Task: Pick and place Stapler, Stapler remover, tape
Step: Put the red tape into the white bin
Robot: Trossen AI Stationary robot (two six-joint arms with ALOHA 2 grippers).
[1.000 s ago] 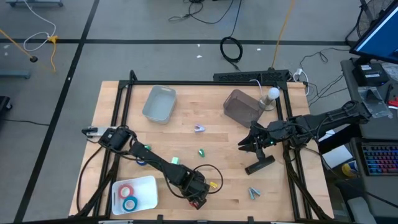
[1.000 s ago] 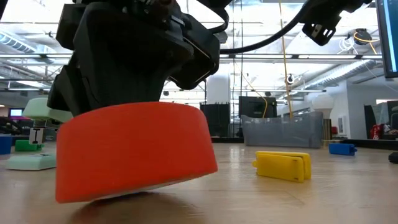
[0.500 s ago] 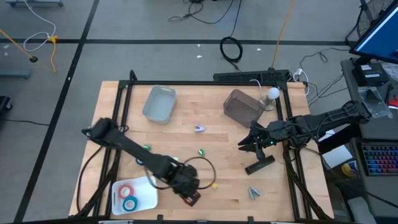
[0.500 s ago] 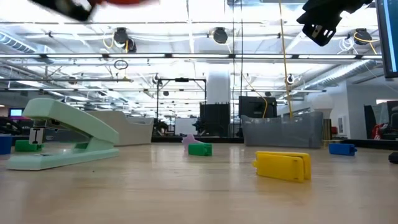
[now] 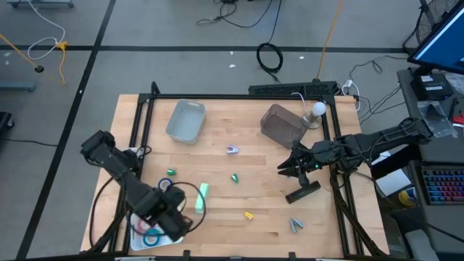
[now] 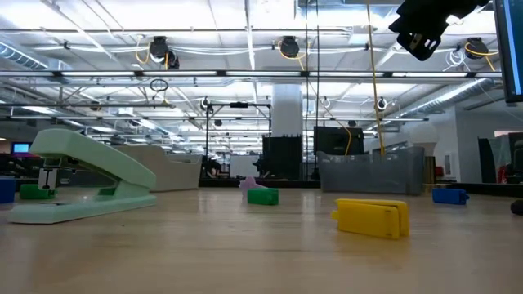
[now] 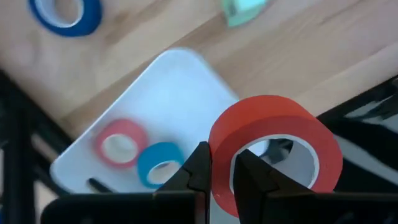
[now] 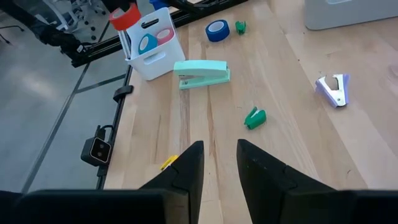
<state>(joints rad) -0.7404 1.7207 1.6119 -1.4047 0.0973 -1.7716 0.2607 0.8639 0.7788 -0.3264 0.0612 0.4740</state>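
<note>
Red tape carried off the open wood to the white tray

The left gripper point(image 7: 221, 174) has swung from the middle of the near edge to the table's near-left corner and now hangs over the white tray point(image 7: 180, 87), fingers clenched through the wall of a red tape roll point(image 7: 273, 146). A pink-red roll point(image 7: 120, 144) and a blue roll point(image 7: 161, 165) already lie in the tray; another blue roll point(image 7: 65, 12) waits on the wood just beside it, near the mint stapler point(image 8: 202, 73). I'd judge the drop comes next. The right gripper point(image 5: 288, 168) has not moved, hovering near the right edge above bare wood, fingers apart and empty. The purple staple remover point(image 8: 334, 89) sits mid-table, untouched.
</note>
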